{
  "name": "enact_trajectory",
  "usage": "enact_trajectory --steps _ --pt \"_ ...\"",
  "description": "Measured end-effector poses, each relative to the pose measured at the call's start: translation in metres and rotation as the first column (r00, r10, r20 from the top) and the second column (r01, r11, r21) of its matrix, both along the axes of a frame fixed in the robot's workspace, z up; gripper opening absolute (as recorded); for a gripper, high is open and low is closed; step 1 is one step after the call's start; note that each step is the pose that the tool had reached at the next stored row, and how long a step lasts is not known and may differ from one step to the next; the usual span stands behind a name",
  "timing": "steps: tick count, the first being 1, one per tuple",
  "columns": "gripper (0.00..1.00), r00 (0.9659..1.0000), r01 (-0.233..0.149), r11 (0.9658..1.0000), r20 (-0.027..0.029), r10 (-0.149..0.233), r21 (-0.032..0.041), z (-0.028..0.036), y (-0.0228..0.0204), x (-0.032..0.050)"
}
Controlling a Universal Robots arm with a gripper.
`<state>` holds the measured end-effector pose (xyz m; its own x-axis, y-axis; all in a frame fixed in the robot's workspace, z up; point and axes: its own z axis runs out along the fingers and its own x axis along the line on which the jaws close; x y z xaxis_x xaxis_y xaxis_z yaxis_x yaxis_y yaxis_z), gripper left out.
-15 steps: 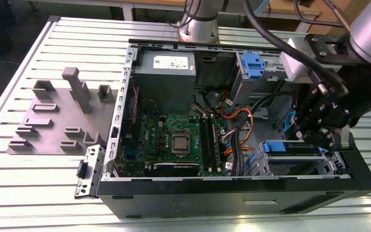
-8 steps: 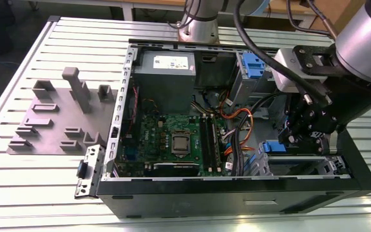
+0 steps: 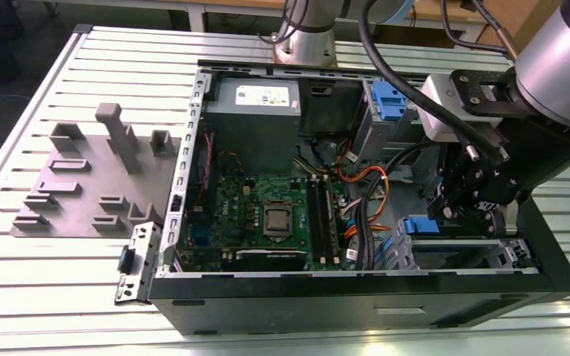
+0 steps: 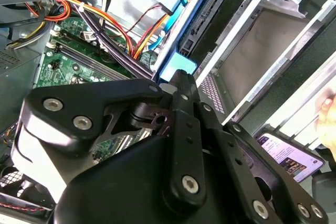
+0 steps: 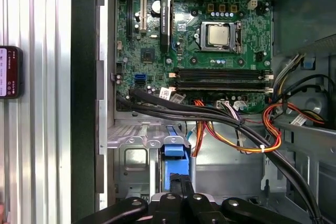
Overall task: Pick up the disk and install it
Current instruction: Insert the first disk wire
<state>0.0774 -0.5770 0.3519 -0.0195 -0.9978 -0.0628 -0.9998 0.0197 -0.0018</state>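
One arm is at work over the open computer case, and its gripper is down in the corner of the case nearest the exterior view's right, at the metal drive bay. The disk is already off the table and standing on edge in that bay. In both wrist views its blue frame runs down into the metal cage, just beside the bundle of orange, red and black cables that crosses from the green motherboard. The gripper looks narrow to me, fingers drawn close together, with its tip right against the outer end of the blue frame. I can't make out whether it is pinching a thin lip there or just bearing on it. I'd say the picking up is done and this is the installing step, with the disk partway or nearly home. I can't see whether it is fully seated. To my eye, finishing calls for a straight, steady push along the bay's rails, kept in line so the frame doesn't jam, and kept clear of the cables close by. A hand with a phone is just outside the case.
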Motion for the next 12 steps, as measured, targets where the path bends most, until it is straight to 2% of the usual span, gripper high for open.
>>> enact_trajectory --steps 7,12 --pt "0.11 1.0000 0.000 1.0000 0.0001 0.000 0.0012 0.0000 0.0000 0.0004" --pt "0.11 1.0000 0.000 1.0000 0.0002 0.000 0.0011 0.0000 0.0000 0.0063"
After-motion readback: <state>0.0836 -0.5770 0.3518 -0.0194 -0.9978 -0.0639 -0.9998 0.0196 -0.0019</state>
